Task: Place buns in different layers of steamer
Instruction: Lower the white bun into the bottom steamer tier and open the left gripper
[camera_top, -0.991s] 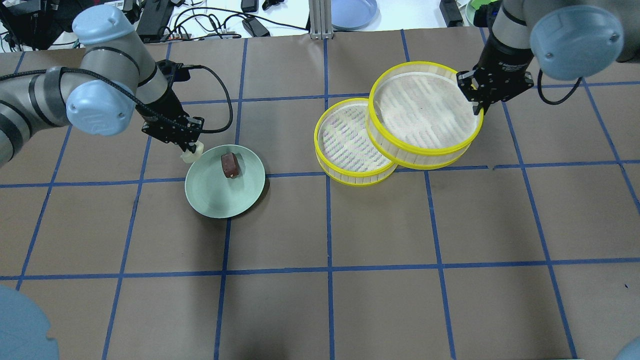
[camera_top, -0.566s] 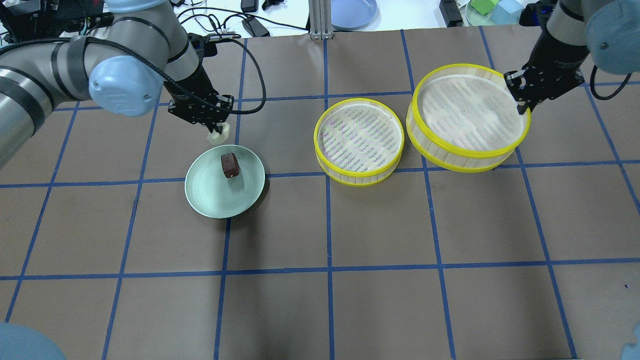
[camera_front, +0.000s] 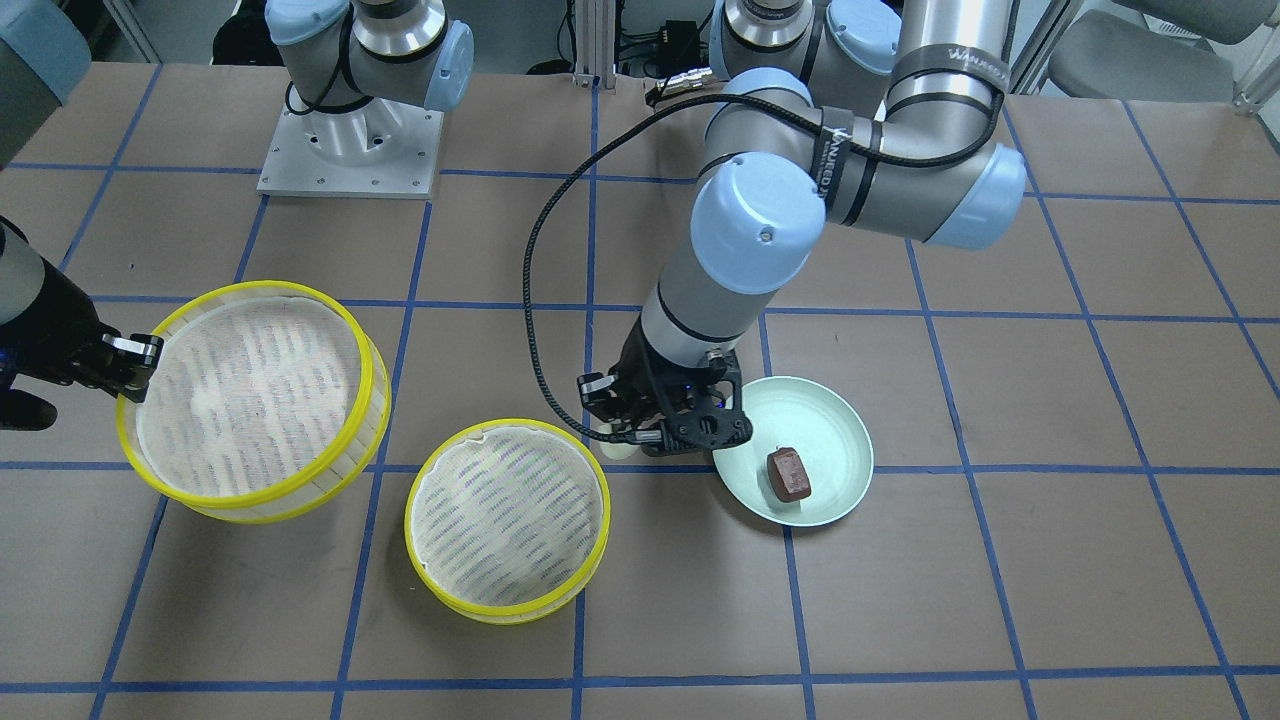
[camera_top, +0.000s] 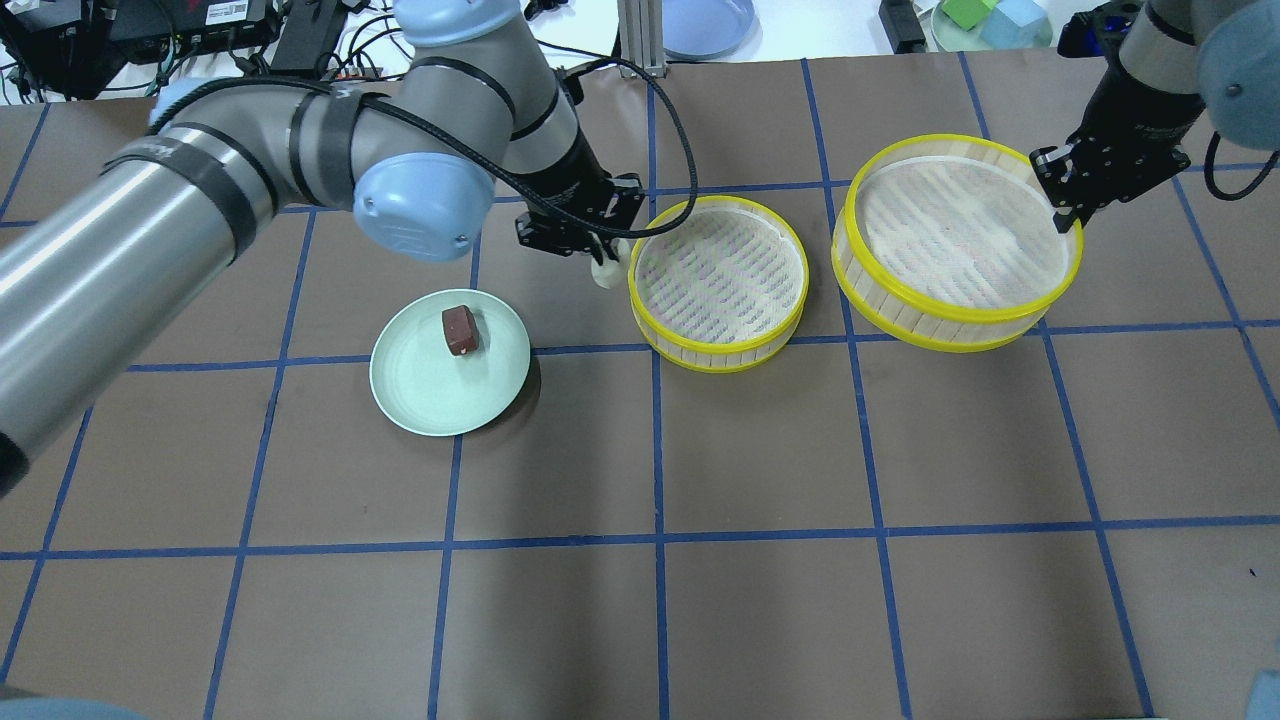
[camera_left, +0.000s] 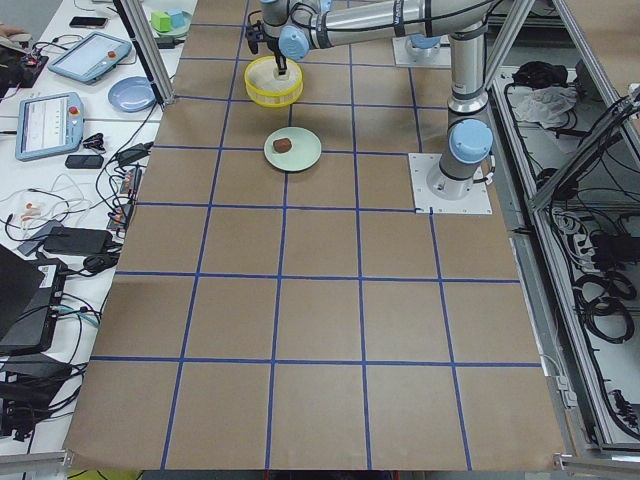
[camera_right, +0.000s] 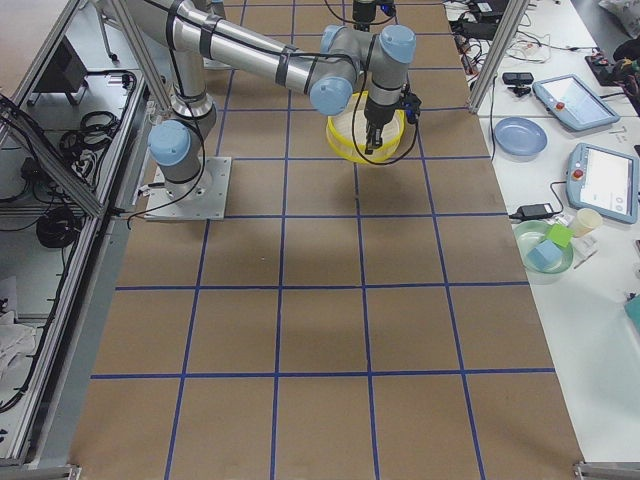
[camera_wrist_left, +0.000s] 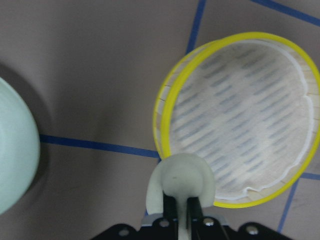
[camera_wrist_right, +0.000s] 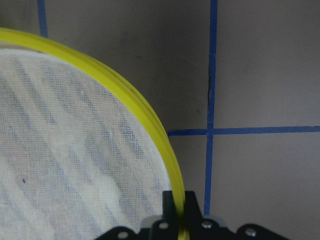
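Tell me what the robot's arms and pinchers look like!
The left arm and right arm are thick silver tubes with rounded light-blue joint caps and black bands. A black cable runs along the left one. The left gripper and right gripper are black, each with two thin fingers.

- The worktop (camera_top: 760, 450) is brown, marked into squares by blue tape lines (camera_top: 657, 450).
- A pale green plate (camera_top: 430, 392) lies on it.
- A yellow-rimmed steamer tray (camera_top: 716, 357) rests beside the plate, apart from it.
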